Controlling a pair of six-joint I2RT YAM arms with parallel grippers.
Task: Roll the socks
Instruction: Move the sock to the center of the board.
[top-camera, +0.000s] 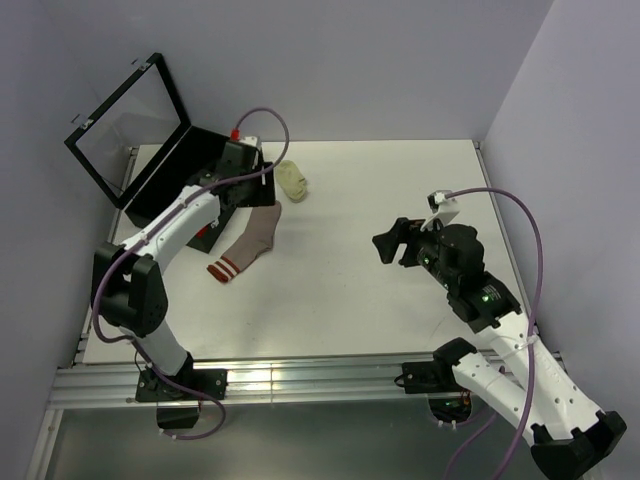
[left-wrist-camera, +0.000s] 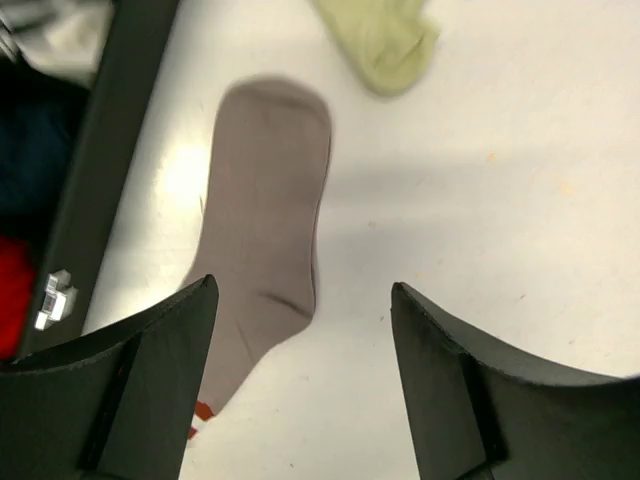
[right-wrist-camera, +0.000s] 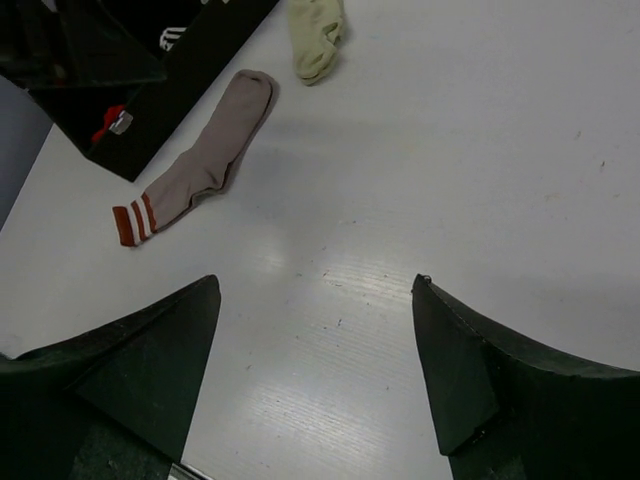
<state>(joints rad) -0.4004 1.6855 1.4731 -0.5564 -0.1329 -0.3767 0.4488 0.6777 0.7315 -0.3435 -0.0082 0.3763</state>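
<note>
Dusty-pink sock lies flat on the table, left of centre in the top view. Its striped cuff points lower left, its toe upper right, and it sits near the black box. Left gripper hangs over the sock's mid part, jaws released, nothing held. Right gripper is spread wide and empty over bare table at right, well apart from the sock.

Risks:
- Closing left fingers may pinch only the top layer or knock the box wall.
- With no second claw pinning the cuff, the roll could go slack.
- Pale-yellow sock near the toe could get dragged in.

Dark fabric shows in the box; can't tell what.
</note>
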